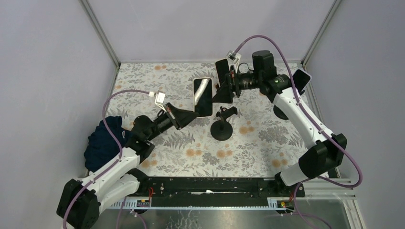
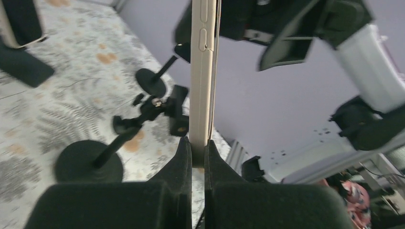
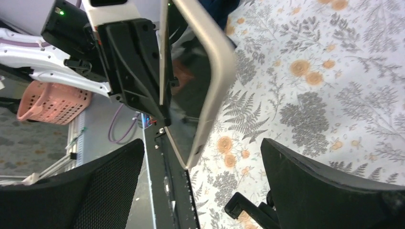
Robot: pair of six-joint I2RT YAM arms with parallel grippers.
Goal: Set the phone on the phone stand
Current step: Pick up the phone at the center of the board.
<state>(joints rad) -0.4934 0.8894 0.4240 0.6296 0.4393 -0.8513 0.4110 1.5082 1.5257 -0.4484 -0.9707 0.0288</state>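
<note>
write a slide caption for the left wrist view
Left gripper grips the phone by its edge, the stand just beyond.

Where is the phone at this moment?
In the top view the phone is near the centre, held in the air, its lower edge pinched by the left gripper, just left of the phone stand, with the open right gripper beside it.

Phone (image 1: 202,97): glossy black screen, cream-beige frame. Phone stand (image 1: 222,125): all black. Table cover (image 1: 258,148): white, printed with grey ferns and orange flowers. Left arm (image 1: 112,169) and right arm (image 1: 298,112): white shells, black joints. Cable (image 1: 260,36): purple. Bunched cloth (image 1: 101,143): dark navy. Basket (image 3: 50,102), right wrist view: pink lattice. Walls (image 1: 47,71): plain pale grey-lilac. Front rail (image 1: 210,183): black.
</note>
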